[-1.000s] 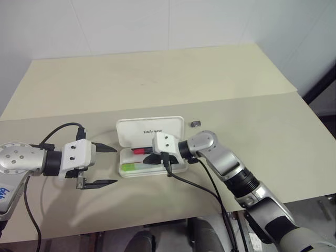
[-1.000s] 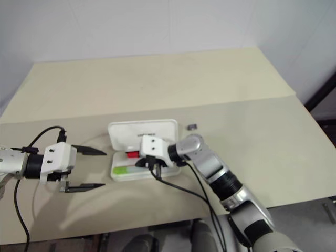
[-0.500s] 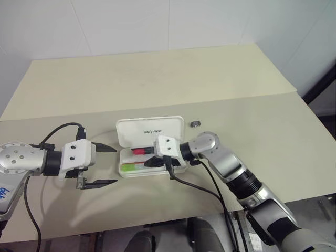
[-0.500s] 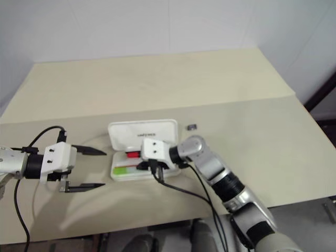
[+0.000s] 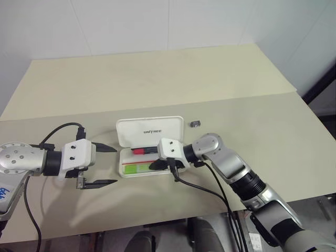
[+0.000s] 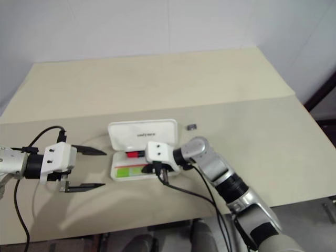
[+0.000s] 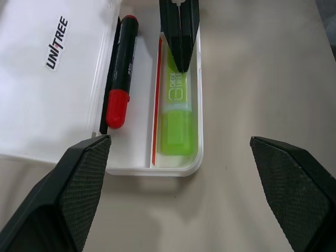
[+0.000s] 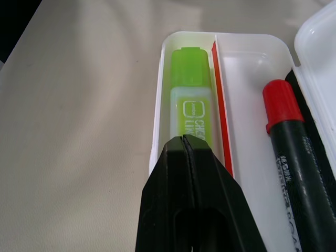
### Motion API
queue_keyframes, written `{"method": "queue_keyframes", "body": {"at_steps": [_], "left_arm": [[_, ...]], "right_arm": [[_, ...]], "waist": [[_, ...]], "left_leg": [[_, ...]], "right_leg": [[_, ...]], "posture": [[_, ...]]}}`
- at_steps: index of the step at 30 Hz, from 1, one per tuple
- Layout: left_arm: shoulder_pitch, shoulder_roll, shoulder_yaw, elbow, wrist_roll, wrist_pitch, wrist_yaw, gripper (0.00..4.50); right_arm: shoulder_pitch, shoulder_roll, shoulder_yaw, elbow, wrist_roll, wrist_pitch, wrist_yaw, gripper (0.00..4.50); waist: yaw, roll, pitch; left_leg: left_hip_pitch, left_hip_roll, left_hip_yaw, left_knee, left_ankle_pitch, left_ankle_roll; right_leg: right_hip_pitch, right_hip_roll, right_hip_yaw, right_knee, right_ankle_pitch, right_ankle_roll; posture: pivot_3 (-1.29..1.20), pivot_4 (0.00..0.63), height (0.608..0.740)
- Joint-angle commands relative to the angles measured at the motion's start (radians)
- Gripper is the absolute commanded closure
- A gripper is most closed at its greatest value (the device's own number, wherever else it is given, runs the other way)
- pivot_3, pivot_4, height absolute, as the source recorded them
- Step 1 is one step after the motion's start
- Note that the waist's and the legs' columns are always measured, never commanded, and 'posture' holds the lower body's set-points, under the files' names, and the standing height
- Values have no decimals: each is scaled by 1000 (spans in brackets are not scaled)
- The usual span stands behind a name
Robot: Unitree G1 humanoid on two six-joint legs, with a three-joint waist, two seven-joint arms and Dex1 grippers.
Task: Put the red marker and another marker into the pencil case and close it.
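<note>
My left gripper (image 5: pixel 105 165) hangs wide open and empty at nine o'clock of the pencil case (image 5: pixel 150 130). Green highlighter (image 7: pixel 176 118) and red marker (image 7: pixel 122 71) lie inside; my right gripper (image 8: pixel 186 140), pinched shut and empty, rests over the highlighter. Only closing the lid remains.

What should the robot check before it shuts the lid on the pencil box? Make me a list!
1. Red marker lying inside the pencil case: ok.
2. Green highlighter lying flat in its own slot: ok.
3. Lid open and ready to fold over: ok.
4. Right gripper out of the case: not ok, its shut jaws sit over the highlighter.
5. Left gripper clear of the case, jaws open: ok.
6. Anything sticking above the rim: cannot tell.
</note>
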Motion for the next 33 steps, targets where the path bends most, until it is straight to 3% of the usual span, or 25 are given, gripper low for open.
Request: {"method": "queue_keyframes", "body": {"at_steps": [1, 7, 11, 14, 20, 25, 33], "left_arm": [[-3, 9, 23, -20, 1, -6, 1, 0], [5, 13, 33, -21, -1, -6, -2, 0], [5, 10, 34, -22, -1, -5, 1, 0], [4, 8, 33, -21, 0, -6, 4, 0], [-9, 2, 23, -13, 3, -9, 11, 0], [-35, -14, -1, -14, 4, -5, 34, 0], [-68, -79, -12, -67, -21, 83, 141, 0]], "right_arm": [[-28, 1, -28, -3, 20, 7, 3, 4475], [-71, -21, -116, -26, 106, 75, 30, 4475], [-60, -110, -170, -122, 212, 149, 125, 4475], [-39, -195, -202, -184, 280, 201, 186, 3851], [-8, -354, -246, -206, 351, 216, 294, 1684], [-36, -370, -254, -51, 291, 108, 273, 33], [-222, -299, -271, 477, 108, -197, 114, 33]], "waist": [[1, 0, 0], [2, 0, 0], [5, 0, 0], [5, 0, 0], [5, 0, 0], [3, 0, 0], [2, -1, 0]], "left_leg": [[0, 0, 0, 0, 0, 0], [0, 0, 0, 0, 0, 0], [-1, 0, -1, 0, 0, 0], [-1, 0, -1, 0, -1, 1], [-1, 0, 0, 0, -1, 1], [1, 1, 4, 0, -1, 1], [0, 1, 12, 0, -1, 1]], "right_leg": [[0, 0, 0, 0, 0, 0], [0, 0, 0, 0, 0, 0], [0, -1, -1, -1, 0, 0], [0, -1, -2, -1, 0, 0], [0, -1, -2, -2, 0, 0], [0, -1, -1, -2, 1, -1], [0, -1, -1, -2, 2, -1]], "posture": [[0, 150, 740], [0, 150, 740], [0, 150, 740], [0, 150, 740], [0, 150, 740], [0, 150, 740], [0, 150, 740]]}}
